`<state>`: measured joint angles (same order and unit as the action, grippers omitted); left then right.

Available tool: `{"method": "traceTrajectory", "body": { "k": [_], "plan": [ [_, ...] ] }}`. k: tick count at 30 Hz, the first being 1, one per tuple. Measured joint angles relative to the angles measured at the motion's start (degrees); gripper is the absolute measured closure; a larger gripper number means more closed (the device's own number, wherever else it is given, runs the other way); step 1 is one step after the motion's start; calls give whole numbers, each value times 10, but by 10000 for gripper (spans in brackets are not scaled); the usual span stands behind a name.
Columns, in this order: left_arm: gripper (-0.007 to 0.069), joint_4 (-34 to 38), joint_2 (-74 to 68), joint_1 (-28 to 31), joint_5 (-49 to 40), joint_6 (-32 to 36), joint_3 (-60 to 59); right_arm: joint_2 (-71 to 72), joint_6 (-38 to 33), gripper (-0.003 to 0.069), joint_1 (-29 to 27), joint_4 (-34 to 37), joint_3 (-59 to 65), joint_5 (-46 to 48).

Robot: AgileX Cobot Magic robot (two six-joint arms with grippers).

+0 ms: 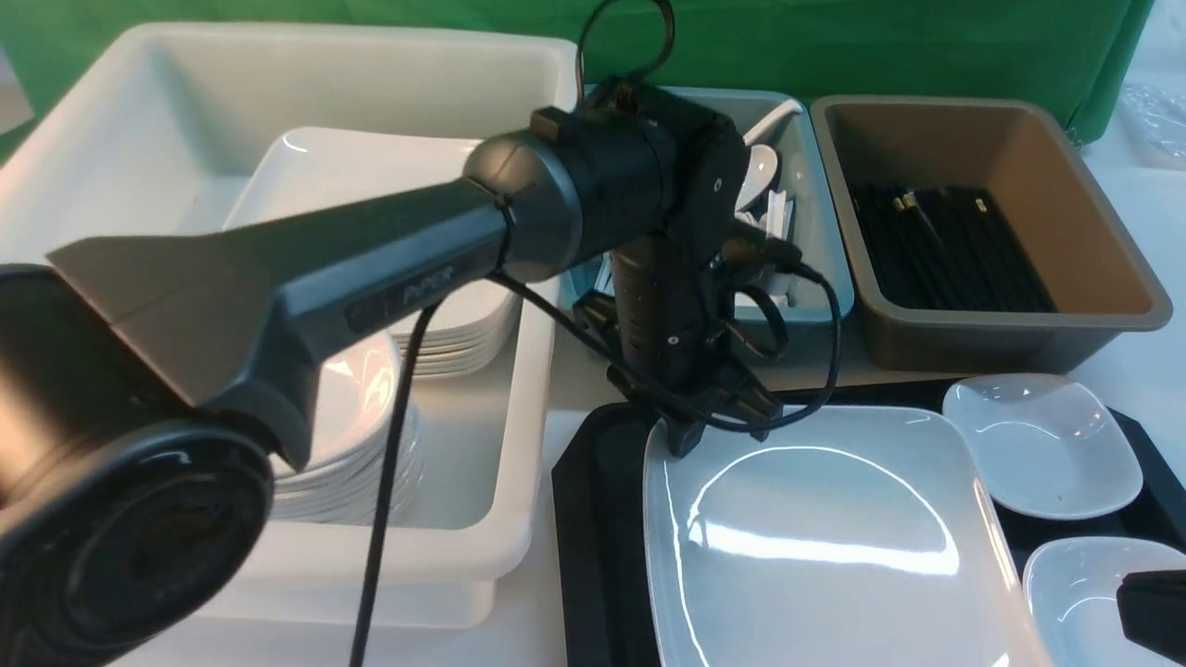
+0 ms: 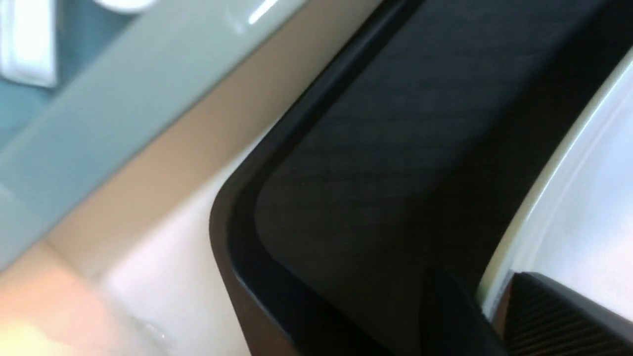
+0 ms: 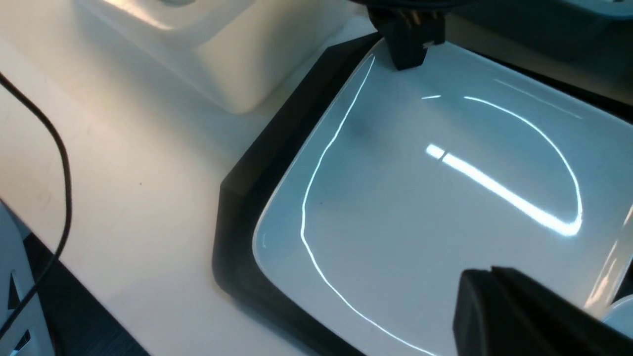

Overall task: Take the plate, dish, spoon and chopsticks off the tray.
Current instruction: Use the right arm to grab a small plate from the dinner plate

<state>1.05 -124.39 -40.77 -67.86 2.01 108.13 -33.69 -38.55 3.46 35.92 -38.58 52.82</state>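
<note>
Plate (image 1: 815, 556) flat on tray (image 1: 593, 519), filling its left part. Left hand (image 1: 718, 435) at plate's far left corner, fingers (image 2: 554, 316) either side of rim; clamped or not, cannot tell. Right hand (image 1: 1149, 607) closed, nothing seen in it, raised by near small dish (image 1: 1084, 593). Far small dish (image 1: 1042, 445) on tray, right of plate. On bench (image 3: 123, 198): white tub (image 1: 519, 445) of stacked plates left of tray; grey-blue tub (image 1: 825, 259) and brown tub (image 1: 1019, 130) with chopsticks (image 1: 954, 250) beyond.

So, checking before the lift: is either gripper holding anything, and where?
Left gripper straddles the far rim of the large glossy white rounded-square plate; firm grip cannot be told. Right gripper holds nothing.
</note>
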Motion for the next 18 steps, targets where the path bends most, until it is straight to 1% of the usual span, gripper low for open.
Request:
{"method": "traceTrajectory", "body": {
  "k": [11, 18],
  "plan": [
    [495, 1, 4, 0, 18, 12, 0, 0, 0, 635, 0, 0, 0, -9],
    [482, -22, -26, 0, 37, 5, 0, 0, 0, 632, 0, 0, 0, -15]
  ]
}}
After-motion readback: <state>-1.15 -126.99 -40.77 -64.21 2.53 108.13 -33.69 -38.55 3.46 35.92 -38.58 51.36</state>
